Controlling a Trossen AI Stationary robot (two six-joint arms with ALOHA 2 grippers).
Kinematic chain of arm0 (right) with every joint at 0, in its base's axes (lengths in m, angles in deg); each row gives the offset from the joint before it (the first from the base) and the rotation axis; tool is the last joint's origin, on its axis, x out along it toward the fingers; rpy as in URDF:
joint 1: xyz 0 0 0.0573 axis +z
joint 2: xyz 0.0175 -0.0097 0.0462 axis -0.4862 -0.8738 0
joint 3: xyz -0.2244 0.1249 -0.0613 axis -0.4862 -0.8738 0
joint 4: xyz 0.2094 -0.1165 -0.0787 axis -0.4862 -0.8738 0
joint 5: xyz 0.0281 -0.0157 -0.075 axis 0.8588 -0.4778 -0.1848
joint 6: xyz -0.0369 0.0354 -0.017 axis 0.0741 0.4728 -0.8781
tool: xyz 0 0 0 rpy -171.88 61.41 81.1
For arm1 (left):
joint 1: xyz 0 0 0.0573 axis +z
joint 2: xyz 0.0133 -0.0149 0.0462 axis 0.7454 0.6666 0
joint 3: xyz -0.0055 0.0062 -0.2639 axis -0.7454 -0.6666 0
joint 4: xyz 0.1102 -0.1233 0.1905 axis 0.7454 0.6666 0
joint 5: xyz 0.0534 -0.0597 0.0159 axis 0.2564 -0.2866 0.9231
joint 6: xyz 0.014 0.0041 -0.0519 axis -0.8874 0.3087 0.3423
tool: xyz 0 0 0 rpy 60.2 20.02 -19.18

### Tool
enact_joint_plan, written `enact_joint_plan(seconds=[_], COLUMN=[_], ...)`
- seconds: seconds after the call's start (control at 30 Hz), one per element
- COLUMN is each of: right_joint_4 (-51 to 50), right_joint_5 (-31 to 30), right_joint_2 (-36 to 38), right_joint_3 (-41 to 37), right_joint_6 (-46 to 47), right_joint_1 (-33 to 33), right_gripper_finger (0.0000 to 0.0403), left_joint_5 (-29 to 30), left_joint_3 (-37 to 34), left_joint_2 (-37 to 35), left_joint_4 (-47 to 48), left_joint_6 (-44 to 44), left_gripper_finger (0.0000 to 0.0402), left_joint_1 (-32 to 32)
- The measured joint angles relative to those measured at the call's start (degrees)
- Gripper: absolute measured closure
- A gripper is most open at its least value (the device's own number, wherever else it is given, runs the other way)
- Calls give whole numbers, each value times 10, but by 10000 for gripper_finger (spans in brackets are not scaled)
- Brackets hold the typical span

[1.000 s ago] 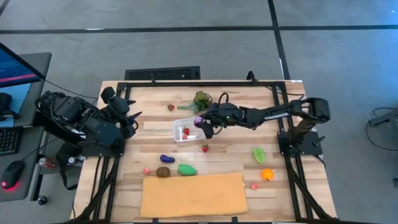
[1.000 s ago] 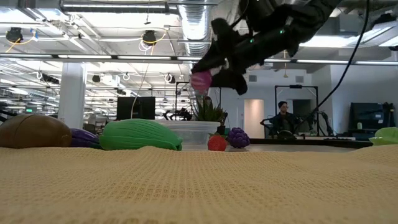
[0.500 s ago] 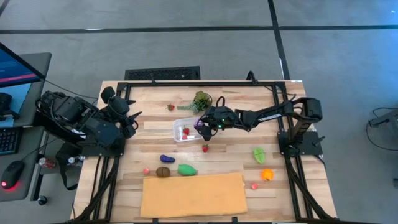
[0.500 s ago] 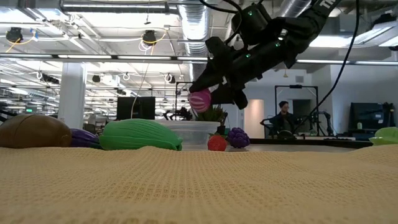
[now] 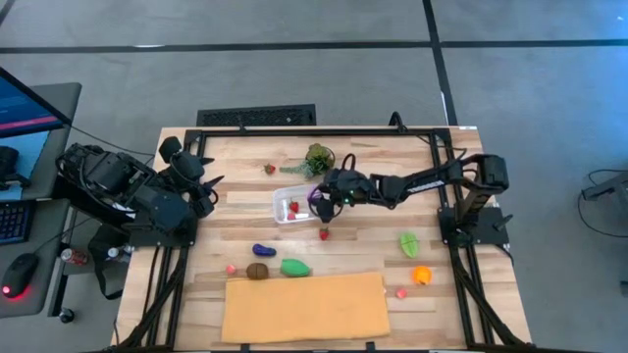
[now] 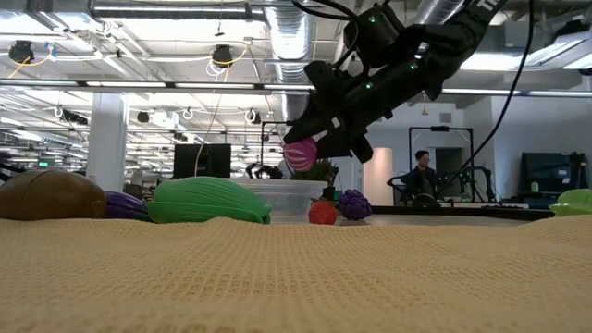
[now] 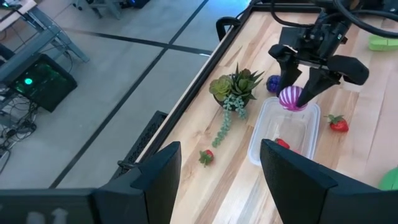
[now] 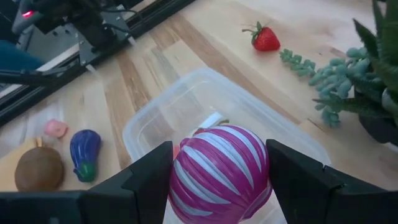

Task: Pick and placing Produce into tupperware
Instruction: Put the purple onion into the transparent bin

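High view: the right gripper (image 5: 319, 201) reaches across the wooden table (image 5: 442, 211) and hangs over the near end of the clear tupperware (image 5: 291, 205), its fingers clamped on a pink-and-white striped bulb (image 5: 315, 194). Right wrist view confirms the grip: the striped bulb sits pinched between both dark fingers (image 8: 146, 180), directly above the tub's open mouth, not yet resting on its floor. A red strawberry (image 5: 293, 207) lies inside the tub, under and just beyond the gripper. A second strawberry (image 5: 324, 233) lies on the table just beside the gripper, outside the tub wall; a third (image 5: 270, 169) lies farther off past the tub, near the leafy green bunch (image 5: 317, 157). A purple grape cluster (image 7: 273, 83) sits close behind the gripper, beside the tub. Well away from the gripper, toward the tan mat (image 5: 302, 306), lie a blue-purple eggplant (image 5: 263, 250), a brown piece (image 5: 257, 271), a green piece (image 5: 295, 267) and a small pink piece (image 5: 232, 269). Under the right arm's side lie a green leaf piece (image 5: 409, 243), an orange piece (image 5: 421, 275) and another pink piece (image 5: 401, 292). The left gripper (image 5: 201, 188) waits at the table's left edge, fingers parted and holding nothing.
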Motion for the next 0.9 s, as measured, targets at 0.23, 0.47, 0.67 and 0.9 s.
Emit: enact_joint_plan(seconds=[0.23, 0.47, 0.67, 0.9], right_joint_4=[0, 0, 0, -4], right_joint_5=[0, 0, -10, -24], right_joint_2=[0, 0, 0, 0], right_joint_3=[0, 0, 0, 0], right_joint_6=[-1, -16, -17, -17], right_joint_1=[4, 17, 22, 21], right_gripper_finger=[171, 171, 171, 171], left_joint_5=[3, 4, 4, 4], left_joint_3=[0, 0, 0, 0], left_joint_2=[0, 0, 0, 0], left_joint_4=[0, 0, 0, 0], left_joint_6=[0, 0, 0, 0], left_gripper_finger=[190, 190, 190, 190], left_joint_1=[0, 0, 0, 0])
